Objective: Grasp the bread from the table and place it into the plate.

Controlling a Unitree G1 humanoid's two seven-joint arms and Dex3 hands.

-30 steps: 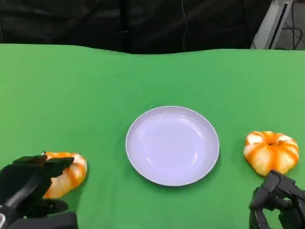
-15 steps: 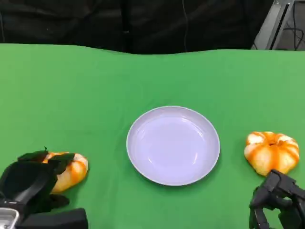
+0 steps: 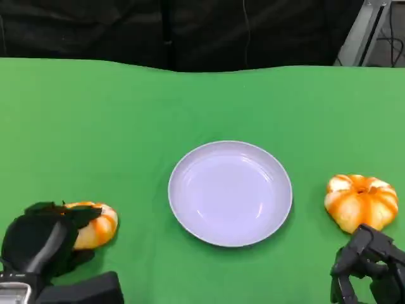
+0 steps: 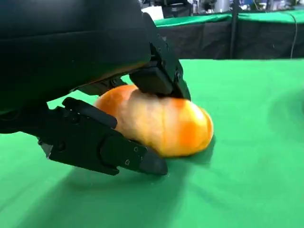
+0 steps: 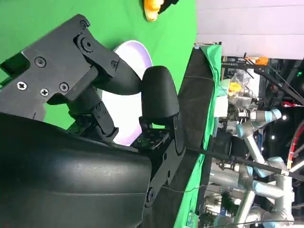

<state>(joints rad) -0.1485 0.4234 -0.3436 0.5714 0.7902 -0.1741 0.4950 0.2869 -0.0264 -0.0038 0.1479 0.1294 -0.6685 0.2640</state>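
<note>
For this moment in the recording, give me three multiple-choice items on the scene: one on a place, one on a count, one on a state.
1. Where does the plate sit?
A. between the two breads
B. at the table's far edge
C. under the right robot hand

2. How many orange breads lie on the green table?
A. one
B. two
C. three

3. What is the left robot hand doing?
A. hovering over the plate
B. resting flat on bare cloth
C. closing its fingers around the left bread

Answers:
1. A: the left bread and the right bread lie on either side of the plate.
2. B: one bread on each side, none on the plate.
3. C: in the left wrist view, fingers sit above and below the bread. The right robot hand holds nothing.
</note>
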